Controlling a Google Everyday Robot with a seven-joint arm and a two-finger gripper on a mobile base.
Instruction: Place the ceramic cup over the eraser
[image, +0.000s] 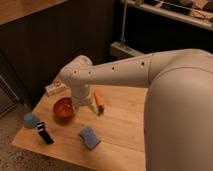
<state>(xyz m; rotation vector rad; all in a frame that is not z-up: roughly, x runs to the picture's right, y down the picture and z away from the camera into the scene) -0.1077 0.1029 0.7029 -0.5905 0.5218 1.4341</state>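
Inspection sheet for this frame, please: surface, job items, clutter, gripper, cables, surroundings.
Surface: wooden table, things on its left half.
Job's things: cup near the left edge; eraser close beside it, uncovered.
Clutter: red bowl, sponge, orange item, white box.
Grippers: gripper open, empty, high above the table between bowl and orange item.
Cables: nothing seen.
Surroundings: dark wall behind; shelf upper right.

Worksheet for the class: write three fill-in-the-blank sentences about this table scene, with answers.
The ceramic cup stands beside the black ___, not over it.
The pincer hangs between the carrot and the ___ bowl.
The flat blue ___ lies on the table, touching nothing.
Answers: eraser; red; sponge.
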